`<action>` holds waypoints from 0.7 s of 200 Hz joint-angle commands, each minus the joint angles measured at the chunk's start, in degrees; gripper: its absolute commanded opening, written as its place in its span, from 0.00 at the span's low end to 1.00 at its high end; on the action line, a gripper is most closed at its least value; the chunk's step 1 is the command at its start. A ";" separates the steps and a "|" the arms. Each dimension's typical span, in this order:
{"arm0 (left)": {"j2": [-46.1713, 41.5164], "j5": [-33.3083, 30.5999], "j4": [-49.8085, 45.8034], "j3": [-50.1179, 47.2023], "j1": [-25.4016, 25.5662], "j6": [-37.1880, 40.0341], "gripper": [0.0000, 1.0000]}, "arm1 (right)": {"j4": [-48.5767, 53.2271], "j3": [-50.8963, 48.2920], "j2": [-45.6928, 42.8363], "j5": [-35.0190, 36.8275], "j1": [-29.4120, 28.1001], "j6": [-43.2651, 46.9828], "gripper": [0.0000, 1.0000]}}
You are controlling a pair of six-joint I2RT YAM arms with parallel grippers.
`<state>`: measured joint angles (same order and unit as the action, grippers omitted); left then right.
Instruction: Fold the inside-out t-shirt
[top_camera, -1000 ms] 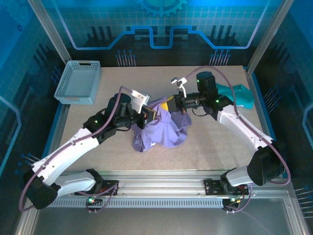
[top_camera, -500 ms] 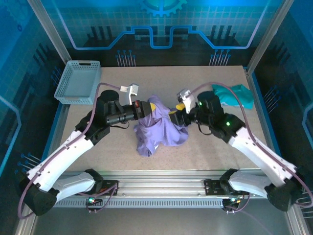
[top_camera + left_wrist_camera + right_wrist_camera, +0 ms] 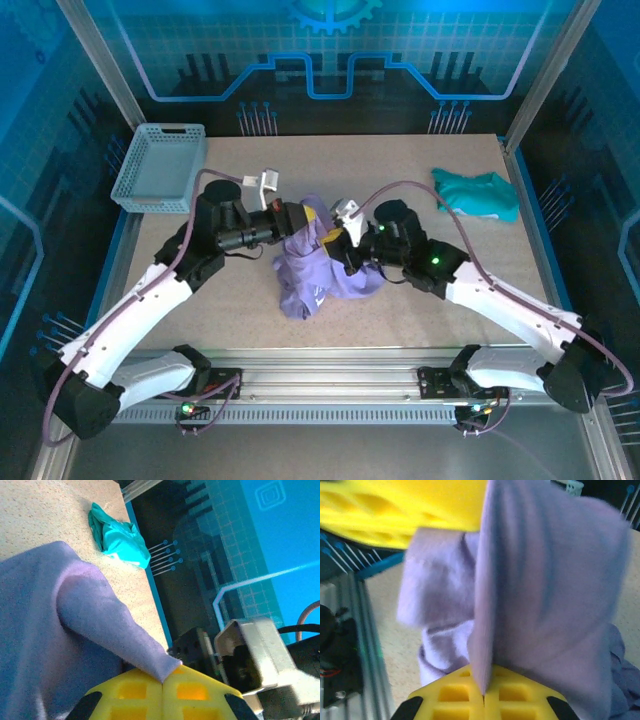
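I have the inside-out t-shirt (image 3: pixel 325 268) hanging in a bunch over the middle of the table (image 3: pixel 430 310), and both claws are on the top of that bunch, just beside each other.

The left claw (image 3: pixel 163 681) is pinched together on a ridge of the lavender cloth. The fabric comes straight out of the seam between its yellow fingers (image 3: pixel 142 679) and hangs in a taut fold. The right claw (image 3: pixel 484 694) is clamped on a thin fold of the same shirt, which stands edge-on out of its closed jaws.

I read the two close grips as a set-up for drawing the cloth apart — a crumpled shirt has to be opened out flat before any fold can be made. I cannot tell which part each claw has, whether hem, sleeve or shoulder. With fabric this thin, a pinch may have caught more than one layer.

The teal garment (image 3: pixel 478 193) sits at the far right corner and the basket (image 3: pixel 152 198) at the far left — both well apart from the shirt, so neither should snag as it spreads.
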<state>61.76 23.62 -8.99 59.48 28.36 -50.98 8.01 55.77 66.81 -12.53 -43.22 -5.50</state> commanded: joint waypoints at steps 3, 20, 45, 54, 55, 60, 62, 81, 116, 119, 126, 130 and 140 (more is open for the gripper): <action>-0.66 8.98 7.16 -1.85 -6.11 -9.53 0.00 | -5.79 -2.32 -4.02 -21.85 9.20 -0.92 0.00; 0.31 13.38 7.83 -1.18 -7.93 -11.77 0.00 | -3.15 -0.83 -2.66 -24.71 14.16 -2.24 0.00; 1.32 17.81 8.04 -0.16 -8.58 -12.68 0.00 | 2.86 3.69 0.83 -16.58 14.85 -4.28 0.01; 1.73 19.49 9.22 -0.07 -8.65 -13.28 0.00 | 5.06 5.40 2.53 -14.06 14.79 -5.43 0.03; 1.76 19.65 9.33 -0.07 -8.66 -13.32 0.00 | 5.25 5.58 2.71 -13.77 14.77 -5.55 0.04; 1.93 20.24 10.06 -0.15 -8.67 -13.81 0.00 | 6.52 6.38 3.48 -11.78 14.48 -6.16 0.05; 2.00 20.39 10.34 -0.22 -8.67 -14.00 0.00 | 7.09 6.72 3.79 -10.73 14.37 -6.41 0.06; 2.23 21.20 13.55 -0.77 -8.67 -15.71 0.00 | 13.41 9.53 5.47 -0.20 13.08 -6.64 0.18; 2.40 19.43 11.76 -0.08 -8.66 -13.98 0.00 | 14.64 7.21 -0.24 13.97 5.42 2.82 0.35; 2.50 19.37 11.54 0.01 -8.67 -13.83 0.00 | 14.47 6.72 -1.02 14.92 4.62 3.76 0.35; 2.58 19.23 11.22 0.23 -8.67 -13.42 0.00 | 13.35 5.45 -2.94 16.41 2.58 6.03 0.35; 2.50 19.19 11.11 0.28 -8.67 -13.37 0.00 | 12.51 4.67 -3.99 17.14 1.23 7.22 0.36; 2.61 19.03 10.89 0.37 -8.67 -13.16 0.00 | 9.80 2.47 -6.29 18.67 -1.80 9.61 0.35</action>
<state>64.20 41.45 0.34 58.13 20.23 -64.60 19.86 61.69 67.22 -3.20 -38.96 -4.27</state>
